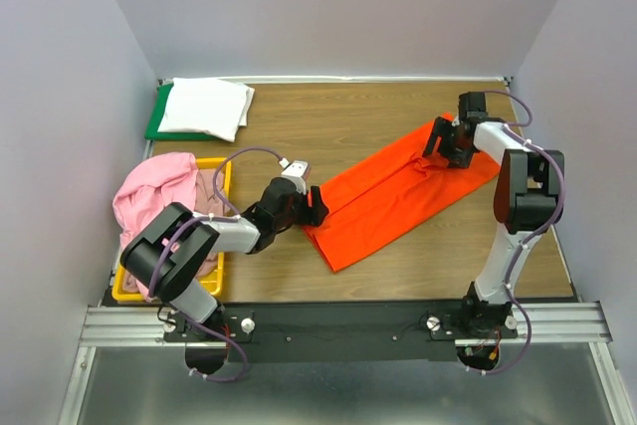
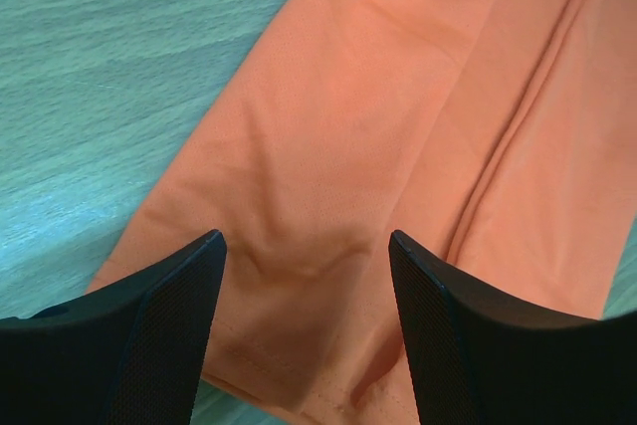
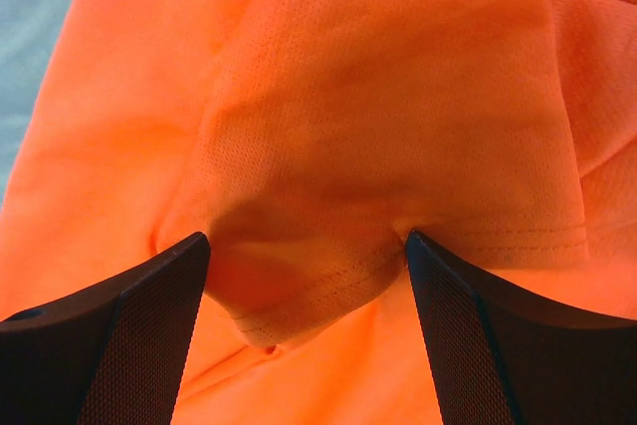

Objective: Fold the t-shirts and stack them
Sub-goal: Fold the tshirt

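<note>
1. Left end effector point(image 2: 307, 246) is wide open, straddling the near hem of the bright orange knit t-shirt point(image 1: 398, 196). The black cross-hatched pads point(image 2: 169, 325) sit either side of the cloth, not pinching.
2. Step, my read: lengthwise fold done, crosswise fold pending. Next: pinch both ends, carry one over the other, keep edges aligned.
3. Near left: yellow plastic bin point(image 1: 221, 181) holds a crumpled light pink shirt point(image 1: 149, 191).
4. Orange shirt is a long diagonal strip on the wood-grain desk point(image 1: 348, 116): fine mesh weave, soft creases, stitched hems.
5. Right end effector point(image 3: 307, 241) at the far end, also wide, sleeve hem bunched between its fingers.
6. Far-left corner: white shirt point(image 1: 204, 106) folded square on the flat green board point(image 1: 157, 121), probably the stack spot.
</note>
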Controlling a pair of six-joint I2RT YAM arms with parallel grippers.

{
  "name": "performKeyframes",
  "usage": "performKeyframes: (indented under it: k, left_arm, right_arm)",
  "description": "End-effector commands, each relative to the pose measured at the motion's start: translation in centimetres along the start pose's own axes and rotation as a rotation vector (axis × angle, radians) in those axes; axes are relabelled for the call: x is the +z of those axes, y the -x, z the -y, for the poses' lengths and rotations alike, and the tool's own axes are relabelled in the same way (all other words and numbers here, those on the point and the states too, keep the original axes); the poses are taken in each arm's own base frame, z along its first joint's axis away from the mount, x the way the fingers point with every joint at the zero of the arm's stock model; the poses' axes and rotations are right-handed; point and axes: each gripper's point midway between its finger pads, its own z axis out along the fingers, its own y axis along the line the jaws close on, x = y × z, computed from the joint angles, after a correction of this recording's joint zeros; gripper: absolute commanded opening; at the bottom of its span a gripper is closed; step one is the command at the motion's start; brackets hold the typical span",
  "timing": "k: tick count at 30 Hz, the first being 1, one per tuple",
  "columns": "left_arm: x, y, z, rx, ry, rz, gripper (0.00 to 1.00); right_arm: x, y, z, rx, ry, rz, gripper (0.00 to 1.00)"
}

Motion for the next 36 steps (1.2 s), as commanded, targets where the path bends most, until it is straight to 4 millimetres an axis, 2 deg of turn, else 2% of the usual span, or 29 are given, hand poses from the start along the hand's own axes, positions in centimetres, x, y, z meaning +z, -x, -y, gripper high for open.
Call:
performKeyframes:
  k: [1, 4, 8, 13, 19, 20, 24, 27, 31, 36]
  left_arm:
    - [-1.2, -5.5, 0.1, -0.043, -0.022, -0.164, 0.75]
    - [-2.1, -6.9, 1.0, -0.053, -0.058, -0.197, 0.75]
    - [-3.3, -8.6, 3.6, -0.057, -0.133, -0.243, 0.75]
    - [-4.1, -9.7, 7.4, -0.046, -0.239, -0.28, 0.75]
    - [-4.4, -9.8, 12.3, -0.079, -0.396, -0.309, 0.75]
    - [-4.3, -9.7, 13.0, -0.082, -0.417, -0.309, 0.75]
    - [-4.3, -9.3, 15.3, -0.085, -0.475, -0.308, 0.75]
    - [-4.4, -9.0, 16.0, -0.084, -0.483, -0.297, 0.75]
    - [-4.6, -8.1, 15.8, -0.084, -0.456, -0.277, 0.75]
    - [-4.5, -5.5, 16.3, -0.037, -0.417, -0.215, 0.75]
  right_arm:
    - [2.7, -0.8, 0.6, 0.021, -0.021, -0.044, 0.86]
    - [4.2, -0.3, 0.8, 0.022, -0.038, -0.051, 0.87]
    - [6.2, 0.6, 0.5, 0.018, -0.025, -0.059, 0.87]
    - [8.5, 3.5, -1.2, 0.014, 0.029, -0.029, 0.87]
    - [9.8, 5.3, -5.3, -0.008, 0.168, -0.028, 0.87]
    - [10.1, 5.4, -7.2, -0.037, 0.194, -0.022, 0.87]
    - [10.4, 5.5, -10.3, -0.085, 0.228, -0.012, 0.88]
    - [9.9, 5.9, -11.5, -0.101, 0.241, 0.0, 0.88]
    - [8.5, 6.7, -12.1, -0.118, 0.247, 0.029, 0.89]
    - [3.4, 9.4, -13.1, -0.166, 0.26, 0.13, 0.9]
